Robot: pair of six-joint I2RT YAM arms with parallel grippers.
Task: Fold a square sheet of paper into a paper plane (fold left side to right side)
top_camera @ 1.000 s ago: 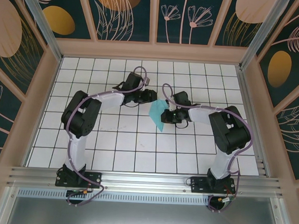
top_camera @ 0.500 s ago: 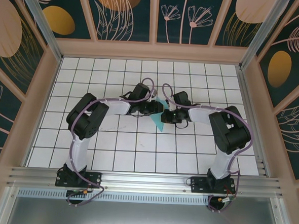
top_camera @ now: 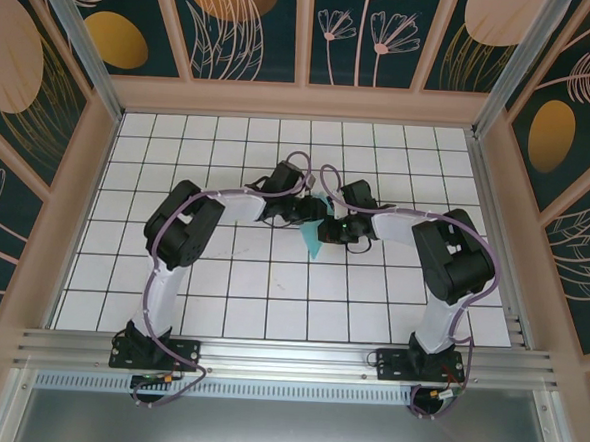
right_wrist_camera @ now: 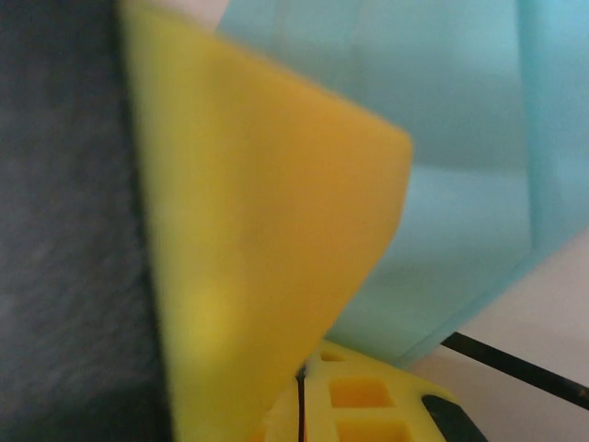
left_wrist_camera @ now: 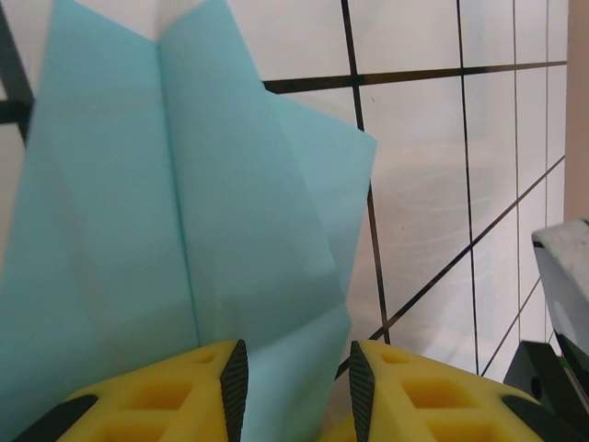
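Observation:
The square sheet of paper [top_camera: 314, 245], light turquoise and folded into a creased, pointed shape, sits mid-table with its tip toward the near side. My right gripper [top_camera: 329, 227] is shut on its right edge; in the right wrist view the yellow fingers [right_wrist_camera: 276, 230] meet at a thin seam [right_wrist_camera: 299, 382] with the paper [right_wrist_camera: 460, 138] spreading out behind them. My left gripper [top_camera: 317, 211] has come in from the left. In the left wrist view its jaws [left_wrist_camera: 296, 359] stand apart, with a flap of the creased paper [left_wrist_camera: 184, 203] lying between the pads, unpinched.
White gridded tabletop [top_camera: 231, 277] inside a beige-framed enclosure with patterned walls [top_camera: 78, 168]. Both arms bend inward and nearly touch at the centre. Part of the right arm's dark body [left_wrist_camera: 561, 304] shows at the right edge of the left wrist view.
The left arm has swung to the right, and its gripper has reached the paper's upper left edge. The right gripper has stayed in place, but the paper has shifted a little.

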